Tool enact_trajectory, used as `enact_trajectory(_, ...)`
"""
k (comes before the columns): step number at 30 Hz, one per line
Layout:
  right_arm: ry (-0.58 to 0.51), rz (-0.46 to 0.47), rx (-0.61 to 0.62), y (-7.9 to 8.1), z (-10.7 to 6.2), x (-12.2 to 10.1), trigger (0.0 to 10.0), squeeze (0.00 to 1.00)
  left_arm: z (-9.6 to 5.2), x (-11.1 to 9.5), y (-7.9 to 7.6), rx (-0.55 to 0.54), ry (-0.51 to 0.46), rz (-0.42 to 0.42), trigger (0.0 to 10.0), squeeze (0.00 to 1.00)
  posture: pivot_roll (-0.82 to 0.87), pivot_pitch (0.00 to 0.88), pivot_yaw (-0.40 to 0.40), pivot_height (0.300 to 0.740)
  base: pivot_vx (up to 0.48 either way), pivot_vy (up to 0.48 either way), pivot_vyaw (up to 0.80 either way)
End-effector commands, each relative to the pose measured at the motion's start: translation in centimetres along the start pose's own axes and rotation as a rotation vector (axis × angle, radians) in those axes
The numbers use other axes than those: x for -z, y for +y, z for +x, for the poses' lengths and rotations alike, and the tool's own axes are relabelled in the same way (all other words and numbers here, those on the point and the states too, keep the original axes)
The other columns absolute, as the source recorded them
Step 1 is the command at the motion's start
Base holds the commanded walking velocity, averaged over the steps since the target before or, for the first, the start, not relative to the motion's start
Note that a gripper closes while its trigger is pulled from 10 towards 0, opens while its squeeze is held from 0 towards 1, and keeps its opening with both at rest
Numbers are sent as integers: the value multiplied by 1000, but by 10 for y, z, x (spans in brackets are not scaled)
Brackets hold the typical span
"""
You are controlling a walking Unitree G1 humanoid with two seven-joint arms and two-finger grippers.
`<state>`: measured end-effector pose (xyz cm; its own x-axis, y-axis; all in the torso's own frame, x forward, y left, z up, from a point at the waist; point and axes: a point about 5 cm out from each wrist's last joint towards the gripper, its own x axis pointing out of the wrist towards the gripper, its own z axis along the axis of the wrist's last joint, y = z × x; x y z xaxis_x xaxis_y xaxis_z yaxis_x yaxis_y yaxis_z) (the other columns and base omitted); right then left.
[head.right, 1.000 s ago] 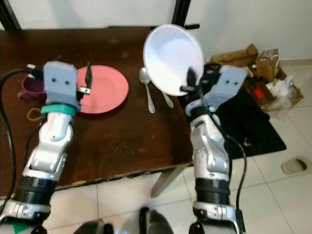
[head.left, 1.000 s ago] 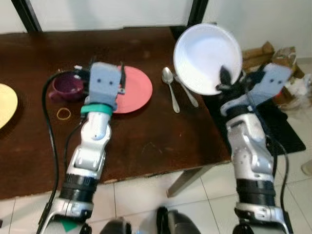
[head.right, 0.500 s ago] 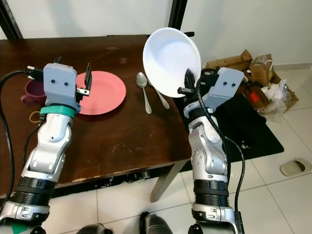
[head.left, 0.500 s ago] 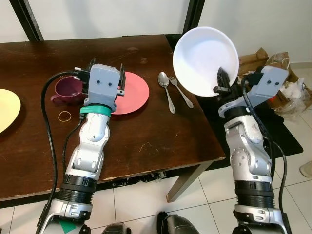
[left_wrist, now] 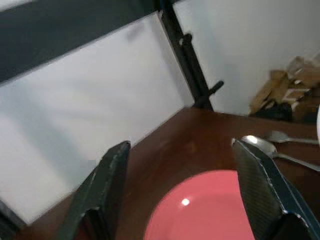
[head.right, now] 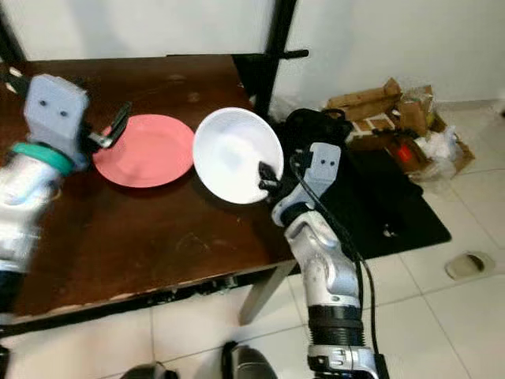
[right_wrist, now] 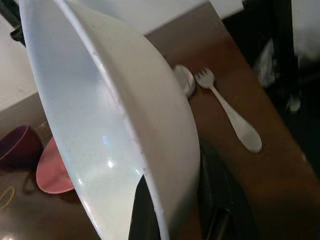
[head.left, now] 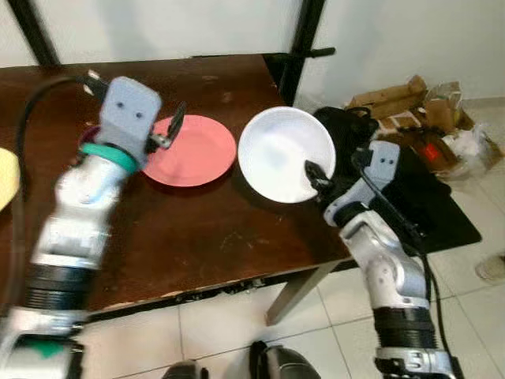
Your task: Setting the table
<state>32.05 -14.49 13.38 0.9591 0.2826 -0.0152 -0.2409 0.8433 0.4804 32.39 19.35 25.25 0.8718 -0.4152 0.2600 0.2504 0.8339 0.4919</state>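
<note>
Right gripper [head.left: 314, 175] clamps the round white bowl's [head.left: 284, 153] rim above the dark wooden table [head.left: 197, 237]. Left gripper [left_wrist: 182, 165] spread wide over the flat pink plate [head.left: 192, 150].

Left eye view: from the robot's head, looking forward and steeply down over the dark brown wooden table [head.left: 197, 229] and pale tiled floor [head.left: 237, 324].
Right eye view: same height and aim, set slightly to the right, so more floor shows beyond the table's right edge.
Shared by the eyes: the flat round pink plate [head.left: 192, 149], the round white bowl [head.right: 233, 155], both silver arms.
Left wrist view: close, looking along its two black fingers [left_wrist: 107, 175] across the pink plate toward the white wall [left_wrist: 90, 110]; also catches the silver metal spoon [left_wrist: 260, 146].
Right wrist view: very close against the white bowl's rim, facing over the table; shares the spoon and pink plate with the left wrist view.
</note>
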Motion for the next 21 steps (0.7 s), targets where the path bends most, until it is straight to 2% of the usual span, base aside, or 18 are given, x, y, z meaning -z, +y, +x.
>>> enact_trajectory(1, 15, 44, 12, -3, 1, 3, 10000, 0, -3, -2, -3, 84, -1, -29, 10000, 0, 33, 0, -27, 740, 0, 0, 0)
enact_trajectory(2, 71, 102, -32, 5, 7, 10, 10000, 0, -15, -9, -4, 226, 8, -32, 10000, 0, 58, 0, -37, 740, 0, 0, 0)
enact_trajectory(3, 71, 102, -32, 5, 7, 10, 10000, 0, -15, -9, -4, 226, 8, -32, 10000, 0, 58, 0, -37, 740, 0, 0, 0)
enact_trajectory(5, 142, 110, -55, 9, 8, 19, 10000, 0, -22, -14, -10, 318, 10, -39, 10000, 0, 61, 3, -44, 740, 0, 0, 0)
enact_trajectory(9, 162, 107, -42, 5, 5, 23, 10000, 0, -23, -14, -14, 323, 7, -52, 10000, 0, 60, 7, -49, 740, 0, 0, 0)
enact_trajectory(14, 179, 182, -48, 2, -1, 30, 10000, 0, -23, -13, -32, 373, 6, -111, 10000, 0, 46, 14, -48, 740, 0, 0, 0)
enact_trajectory(21, 220, 190, -51, 2, -2, 38, 10000, 0, -25, -16, -38, 422, 12, -144, 10000, 0, 48, 14, -53, 740, 0, 0, 0)
